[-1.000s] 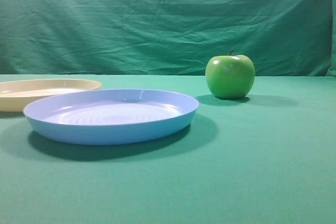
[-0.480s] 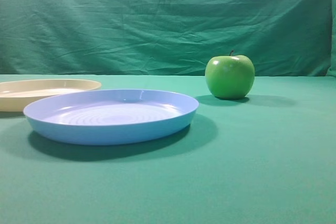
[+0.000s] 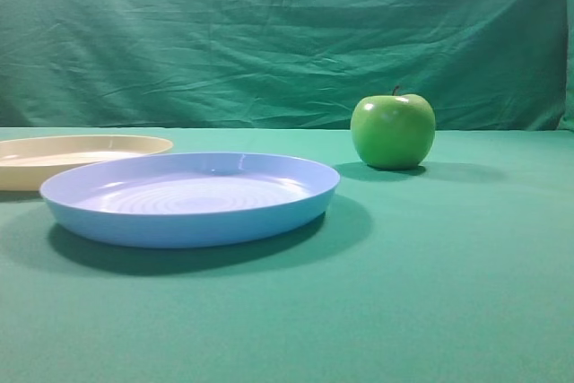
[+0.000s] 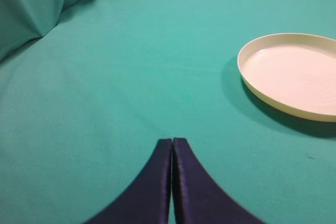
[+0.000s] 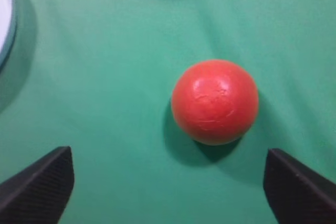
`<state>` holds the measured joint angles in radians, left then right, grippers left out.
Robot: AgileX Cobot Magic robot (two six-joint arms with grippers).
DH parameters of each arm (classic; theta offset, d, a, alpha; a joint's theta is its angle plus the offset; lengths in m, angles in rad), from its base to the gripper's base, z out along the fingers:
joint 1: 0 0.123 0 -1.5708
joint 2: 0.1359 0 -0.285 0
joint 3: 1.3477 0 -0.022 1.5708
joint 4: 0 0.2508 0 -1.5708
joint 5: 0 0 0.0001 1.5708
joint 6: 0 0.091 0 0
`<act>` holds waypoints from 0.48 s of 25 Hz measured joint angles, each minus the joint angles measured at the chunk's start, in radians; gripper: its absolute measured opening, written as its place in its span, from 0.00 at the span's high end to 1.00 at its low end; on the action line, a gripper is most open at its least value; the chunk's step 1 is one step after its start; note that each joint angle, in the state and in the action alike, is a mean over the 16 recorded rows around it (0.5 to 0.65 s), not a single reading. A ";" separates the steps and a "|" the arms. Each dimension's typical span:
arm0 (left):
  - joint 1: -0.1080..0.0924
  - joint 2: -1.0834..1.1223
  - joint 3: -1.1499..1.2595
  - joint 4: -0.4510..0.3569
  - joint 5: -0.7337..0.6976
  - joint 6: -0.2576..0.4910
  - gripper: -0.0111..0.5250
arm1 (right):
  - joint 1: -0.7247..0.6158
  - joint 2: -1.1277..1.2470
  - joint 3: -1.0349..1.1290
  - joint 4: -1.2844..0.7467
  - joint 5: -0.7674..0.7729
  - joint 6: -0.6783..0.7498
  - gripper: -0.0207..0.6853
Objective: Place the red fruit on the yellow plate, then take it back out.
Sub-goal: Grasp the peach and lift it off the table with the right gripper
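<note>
- Right wrist view: right hand (image 5: 168, 182) spread wide, released, red fruit (image 5: 214, 102) off-centre between fingers.
- Risk: nudged sideways, rolling away on bench (image 5: 105, 77).

**Even bright light, soft shadows**

Light from above, no harsh glare. Blue plate (image 3: 190, 196) & green apple (image 3: 393, 130) throw soft shadows on the cloth (image 3: 430, 293); small highlights on apple skin. Right wrist view slightly soft; red fruit (image 5: 214, 102) shadow falls toward the camera.
</note>
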<state>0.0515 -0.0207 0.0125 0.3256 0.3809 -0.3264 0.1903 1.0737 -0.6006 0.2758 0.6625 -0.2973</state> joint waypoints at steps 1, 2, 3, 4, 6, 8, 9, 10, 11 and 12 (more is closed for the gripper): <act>0.000 0.000 0.000 0.000 0.000 0.000 0.98 | 0.000 0.025 -0.002 -0.004 -0.012 -0.002 0.14; 0.000 0.000 0.000 0.000 0.000 0.000 0.98 | 0.000 0.051 -0.003 -0.007 -0.024 -0.003 0.11; 0.000 0.000 0.000 0.000 0.000 0.000 0.98 | 0.000 0.076 -0.004 -0.011 -0.038 -0.004 0.09; 0.000 0.000 0.000 0.000 0.000 0.000 0.98 | 0.000 0.101 -0.005 -0.014 -0.053 -0.005 0.07; 0.000 0.000 0.000 0.000 0.000 0.000 0.98 | 0.000 0.153 -0.007 -0.022 -0.085 -0.006 0.06; 0.000 0.000 0.000 0.000 0.000 0.000 0.98 | 0.000 0.203 -0.010 -0.029 -0.118 -0.008 0.06; 0.000 0.000 0.000 0.000 0.000 0.000 0.98 | 0.000 0.228 -0.013 -0.032 -0.136 -0.009 0.06; 0.000 0.000 0.000 0.000 0.000 0.000 0.98 | 0.000 0.253 -0.015 -0.035 -0.152 -0.010 0.06; 0.000 0.000 0.000 0.000 0.000 0.000 0.98 | 0.000 0.276 -0.018 -0.037 -0.169 -0.012 0.06; 0.000 0.000 0.000 0.000 0.000 0.000 0.98 | 0.000 0.299 -0.021 -0.038 -0.185 -0.013 0.07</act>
<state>0.0515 -0.0207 0.0125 0.3256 0.3809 -0.3264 0.1903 1.3731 -0.6214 0.2376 0.4779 -0.3100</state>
